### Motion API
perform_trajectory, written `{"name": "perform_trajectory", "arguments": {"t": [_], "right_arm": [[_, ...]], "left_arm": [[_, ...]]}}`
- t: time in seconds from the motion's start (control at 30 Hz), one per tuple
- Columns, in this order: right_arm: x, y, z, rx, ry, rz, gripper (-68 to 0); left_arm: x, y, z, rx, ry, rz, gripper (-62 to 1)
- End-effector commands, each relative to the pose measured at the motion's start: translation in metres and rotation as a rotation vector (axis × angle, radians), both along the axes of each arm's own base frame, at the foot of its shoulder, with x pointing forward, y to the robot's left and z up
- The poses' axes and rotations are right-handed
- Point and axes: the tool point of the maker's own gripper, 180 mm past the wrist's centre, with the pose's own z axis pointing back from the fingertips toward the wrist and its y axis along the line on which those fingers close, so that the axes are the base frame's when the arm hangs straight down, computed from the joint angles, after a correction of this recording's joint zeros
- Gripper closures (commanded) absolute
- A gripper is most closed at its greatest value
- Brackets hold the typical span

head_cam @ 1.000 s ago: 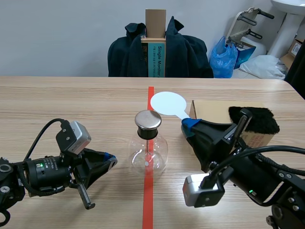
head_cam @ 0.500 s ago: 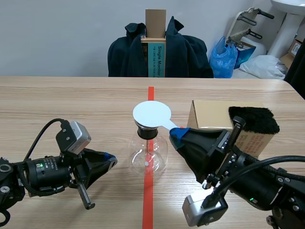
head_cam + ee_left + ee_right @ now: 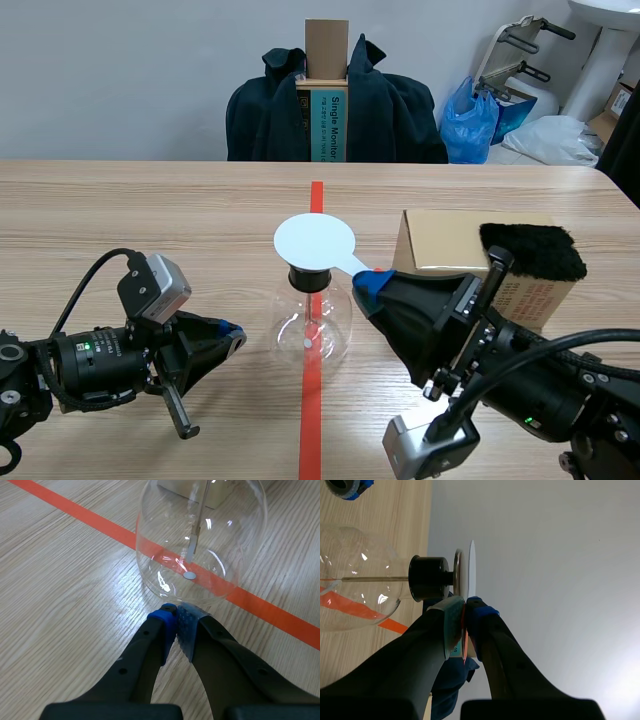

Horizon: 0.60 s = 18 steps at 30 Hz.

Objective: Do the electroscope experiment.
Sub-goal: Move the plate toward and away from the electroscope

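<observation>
A glass flask electroscope (image 3: 311, 325) with a black stopper stands on the red tape line at the table's middle. A round white disc paddle (image 3: 315, 241) lies flat over its metal cap, held by its handle in my right gripper (image 3: 370, 281), which is shut on it. In the right wrist view the white disc (image 3: 471, 569) sits right against the metal plate (image 3: 456, 573) above the stopper (image 3: 428, 578), pinched between my fingers (image 3: 464, 611). My left gripper (image 3: 232, 335) rests shut and empty on the table, its tips (image 3: 176, 619) a short way left of the flask's glass bulb (image 3: 200, 535).
A cardboard box (image 3: 470, 250) with a black fur pad (image 3: 535, 250) on it stands right of the flask. A chair draped with a dark jacket (image 3: 335, 105) stands across the table. Bags and clutter (image 3: 500, 110) lie at the back right.
My right gripper carried the white disc leftward from beside the box to over the flask's metal cap, staying at about the same height. The left arm stayed still.
</observation>
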Motion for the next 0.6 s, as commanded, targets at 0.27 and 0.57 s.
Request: {"name": "perform_trajectory", "arguments": {"t": [0.27, 0.57], "right_arm": [[0.037, -0.026, 0.012, 0.016, -0.041, -0.214, -0.7], [0.066, -0.060, 0.013, 0.027, -0.032, -0.462, -0.7]], "left_arm": [[0.006, -0.005, 0.012, -0.038, -0.032, 0.006, -1.7], [0.009, -0.004, 0.012, -0.030, -0.042, 0.019, -1.7]]}}
